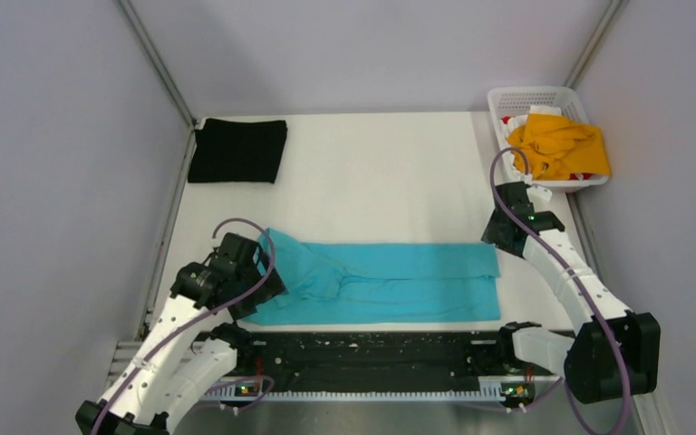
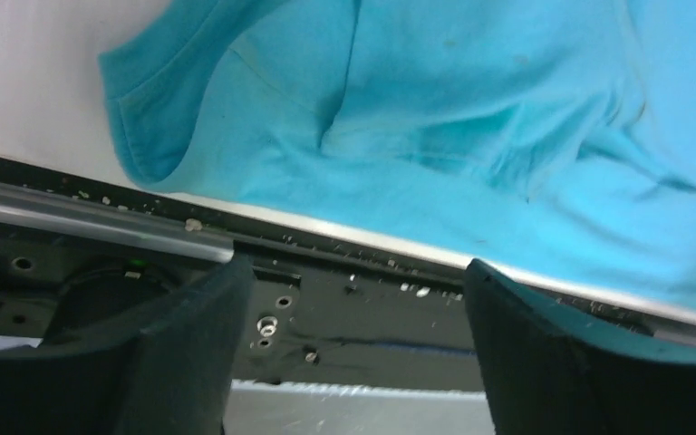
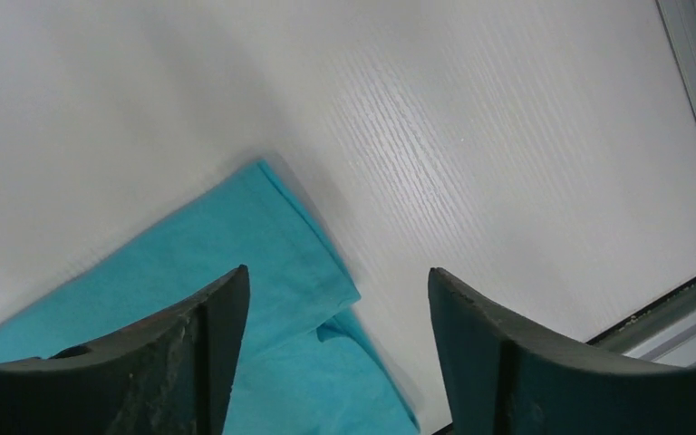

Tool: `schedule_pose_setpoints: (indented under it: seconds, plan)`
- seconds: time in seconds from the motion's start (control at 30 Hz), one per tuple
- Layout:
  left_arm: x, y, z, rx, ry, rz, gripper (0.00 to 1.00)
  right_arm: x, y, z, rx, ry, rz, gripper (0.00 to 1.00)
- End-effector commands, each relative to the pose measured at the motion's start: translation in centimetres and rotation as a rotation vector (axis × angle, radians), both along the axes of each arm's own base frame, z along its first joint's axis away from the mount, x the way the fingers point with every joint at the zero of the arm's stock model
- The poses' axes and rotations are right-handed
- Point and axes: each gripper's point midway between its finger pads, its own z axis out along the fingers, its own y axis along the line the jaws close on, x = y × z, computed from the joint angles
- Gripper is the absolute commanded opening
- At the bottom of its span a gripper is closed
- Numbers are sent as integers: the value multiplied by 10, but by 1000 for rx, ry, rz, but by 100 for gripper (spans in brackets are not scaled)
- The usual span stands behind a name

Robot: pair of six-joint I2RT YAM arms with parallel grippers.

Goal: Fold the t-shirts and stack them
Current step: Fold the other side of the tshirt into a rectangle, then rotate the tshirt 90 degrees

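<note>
A turquoise-blue t-shirt (image 1: 390, 281) lies folded lengthwise into a long band near the table's front edge. It also shows in the left wrist view (image 2: 471, 118) and the right wrist view (image 3: 236, 272). A black t-shirt (image 1: 237, 150) lies folded at the back left. An orange-yellow t-shirt (image 1: 562, 145) lies crumpled in the basket. My left gripper (image 1: 263, 272) is open and empty at the blue shirt's left end, its fingers (image 2: 190, 353) above the table's front rail. My right gripper (image 1: 500, 237) is open and empty above the shirt's right end, with the shirt's corner between its fingers (image 3: 489, 362).
A white lattice basket (image 1: 507, 98) stands at the back right corner. A black metal rail (image 1: 372, 358) runs along the table's front edge between the arm bases. Grey walls enclose the table on the left, back and right.
</note>
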Motion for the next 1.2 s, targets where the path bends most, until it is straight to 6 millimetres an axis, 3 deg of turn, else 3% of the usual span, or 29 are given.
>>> schedule_pose_setpoints:
  seconds: [0.0, 0.07, 0.13, 0.2, 0.3, 0.37, 0.53, 0.6, 0.77, 0.9, 0.93, 0.97, 1.0, 1.1, 1.17]
  plan:
    - [5, -6, 25, -44, -52, -2, 98, 4, 1, 16, 3, -59, -9, 76]
    - [19, -10, 34, -48, -117, -20, 99, 14, 16, 20, 66, -106, 73, 80]
    - [42, -17, 40, -57, -193, -38, 99, 27, 43, 21, 167, -159, 210, 97]
    - [70, -29, 40, -87, -260, -51, 99, 35, 75, 19, 290, -194, 342, 99]
    - [104, -56, 26, -168, -288, -73, 99, 36, 122, 8, 447, -186, 506, 99]
    - [120, -63, 4, -160, -226, -39, 99, 33, 143, -4, 467, -154, 578, 99]
    - [159, -75, -37, -124, -118, -12, 99, 25, 166, -34, 484, -50, 637, 99]
    - [175, -90, -48, -160, -78, -47, 99, 21, 167, -45, 487, -13, 641, 99]
    - [219, -97, -81, -100, 6, -52, 99, 8, 165, -69, 490, 62, 647, 99]
    - [296, -121, -79, -108, -50, -78, 99, -7, 171, -81, 523, 115, 671, 99]
    - [330, -139, -60, -151, -110, -98, 99, -11, 173, -83, 529, 125, 679, 99]
    - [343, -146, -71, -165, -104, -110, 99, -14, 176, -86, 537, 138, 691, 99]
    - [379, -166, -50, -224, -189, -131, 99, -19, 181, -87, 549, 152, 706, 99]
    - [451, -210, -37, -369, -321, -163, 99, -35, 201, -90, 595, 201, 782, 99]
    - [483, -243, -52, -508, -357, -183, 99, -46, 219, -90, 622, 234, 856, 99]
